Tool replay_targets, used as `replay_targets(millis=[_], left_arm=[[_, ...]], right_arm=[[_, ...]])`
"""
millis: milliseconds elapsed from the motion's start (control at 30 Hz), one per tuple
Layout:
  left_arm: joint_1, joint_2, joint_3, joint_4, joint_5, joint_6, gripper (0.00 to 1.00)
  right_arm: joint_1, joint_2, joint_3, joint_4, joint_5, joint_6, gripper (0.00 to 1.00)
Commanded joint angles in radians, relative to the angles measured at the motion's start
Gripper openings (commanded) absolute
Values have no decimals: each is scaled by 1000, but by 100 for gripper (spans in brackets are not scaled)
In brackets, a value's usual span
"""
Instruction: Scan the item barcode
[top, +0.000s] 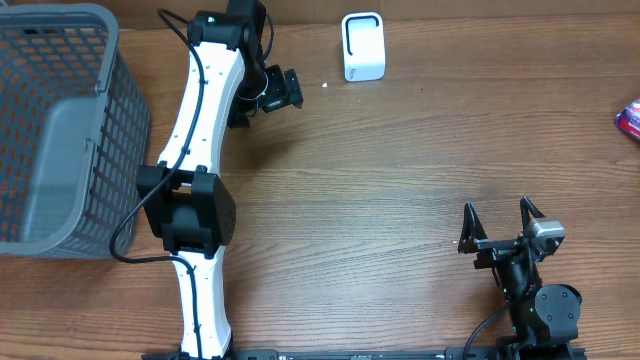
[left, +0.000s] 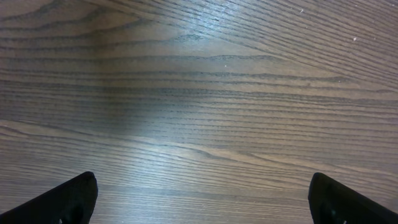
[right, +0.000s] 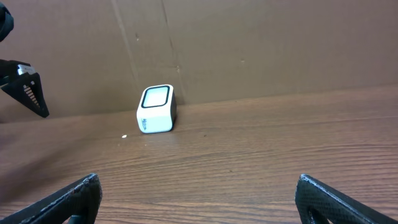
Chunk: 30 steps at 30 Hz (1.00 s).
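Bearing a small unreadable mark, the white scanner (right: 155, 109) stands upright.

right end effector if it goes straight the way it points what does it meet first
Probably the brown cardboard wall at the back; the right end effector looks aimed just right of the white scanner, though depth is unclear.

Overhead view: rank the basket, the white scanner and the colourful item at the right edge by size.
1. basket
2. white scanner
3. colourful item, cut off by the frame edge, so its rank is unsure
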Motion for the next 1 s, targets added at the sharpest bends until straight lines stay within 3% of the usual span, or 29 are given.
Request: replay_targets(millis=[0, 333, 967], left_arm=[[0, -18, 9, 1, -6, 19, 100], [0, -18, 9, 1, -6, 19, 100], [0, -18, 9, 1, -6, 19, 100]], right_arm=[[-14, -12, -11, 1, 21, -6, 100], [-21, -12, -11, -1, 6, -233, 100], [-22, -12, -11, -2, 21, -63, 100]])
